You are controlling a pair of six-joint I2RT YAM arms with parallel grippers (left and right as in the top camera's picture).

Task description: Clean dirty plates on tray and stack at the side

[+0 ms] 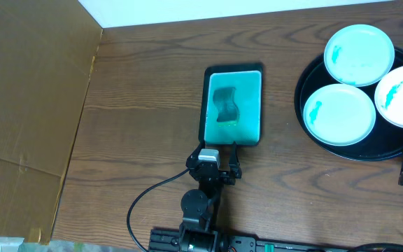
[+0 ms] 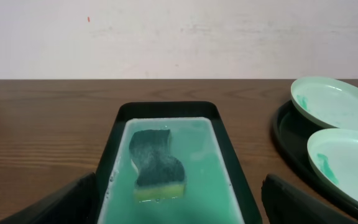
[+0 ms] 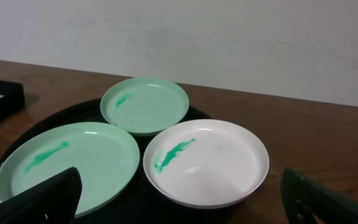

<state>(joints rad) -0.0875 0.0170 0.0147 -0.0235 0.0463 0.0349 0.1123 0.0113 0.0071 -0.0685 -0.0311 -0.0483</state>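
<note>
left gripper (image 2: 179, 210): fingers spread, nothing gripped | right gripper (image 3: 185, 205): fingers spread, nothing gripped | three smeared plates (image 3: 207, 162) are seated on tray (image 1: 359, 151)

White plates (image 1: 339, 114) with teal smears on black tray (image 1: 306, 77).

You have a dark wood-grain table (image 1: 138, 91) before you, set against a plain pale wall (image 2: 179, 37) in soft, even light. Brown cardboard sheets (image 1: 26, 105) flank its left side in the overhead view.
</note>
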